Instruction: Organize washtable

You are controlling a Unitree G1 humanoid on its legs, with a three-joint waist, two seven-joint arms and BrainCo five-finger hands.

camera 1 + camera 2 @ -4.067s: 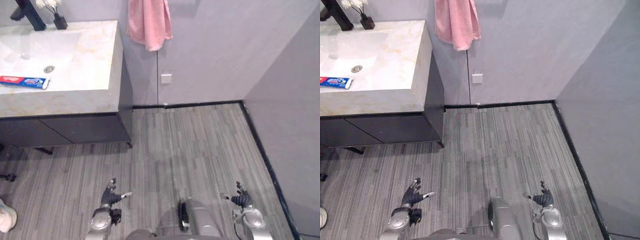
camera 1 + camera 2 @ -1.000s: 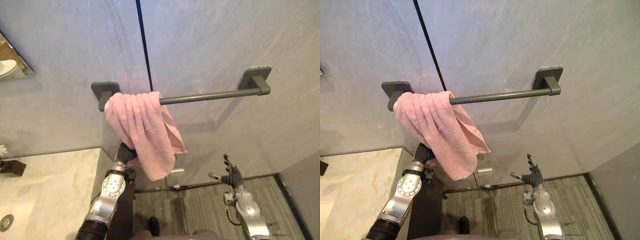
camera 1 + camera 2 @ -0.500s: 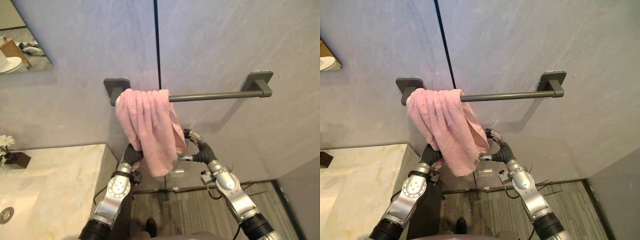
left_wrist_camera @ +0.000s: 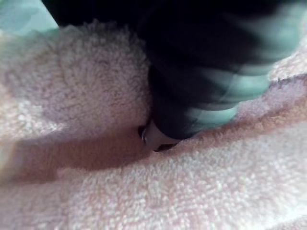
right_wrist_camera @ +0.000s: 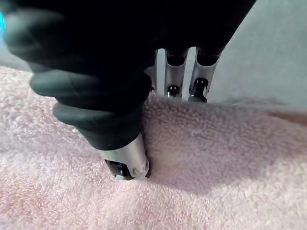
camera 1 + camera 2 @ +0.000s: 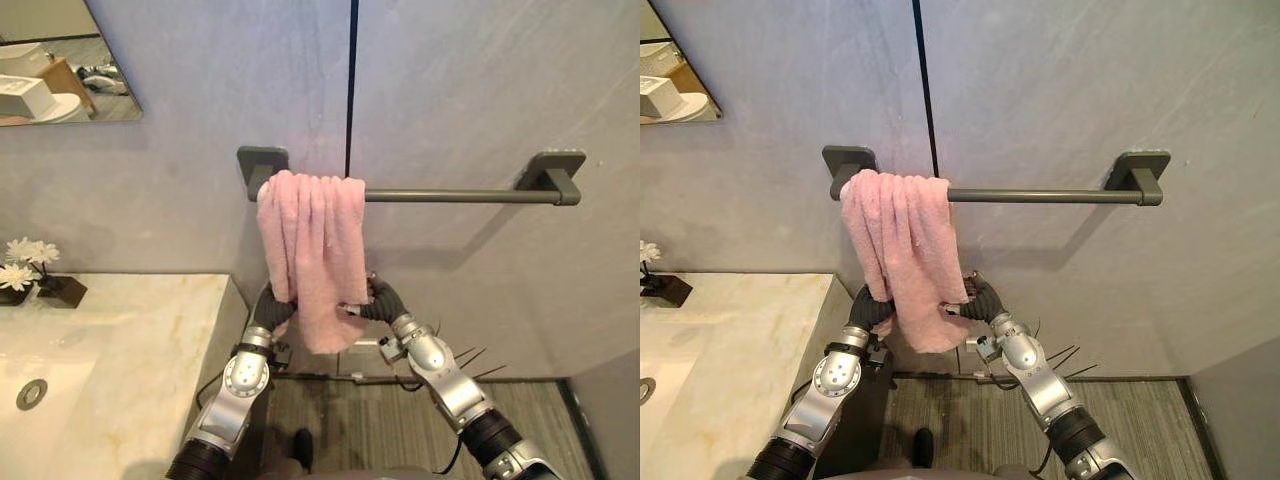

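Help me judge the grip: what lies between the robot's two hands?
The pink towel, hanging from the rail, lies between the left hand and right hand, as both eye views show.

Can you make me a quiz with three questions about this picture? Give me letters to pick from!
1. Where on the bar does the towel hang?
A) the robot's left end B) the middle C) the robot's right end
2. What colour is the towel?
A) blue B) pink C) white
3. What is the right hand doing?
A) hanging free B) holding the bar C) pinching the towel

Answers: 1 A, it is bunched at that end. 2 B, it is plainly pink. 3 C, the thumb is in front of the towel's lower edge and the fingers are behind it.
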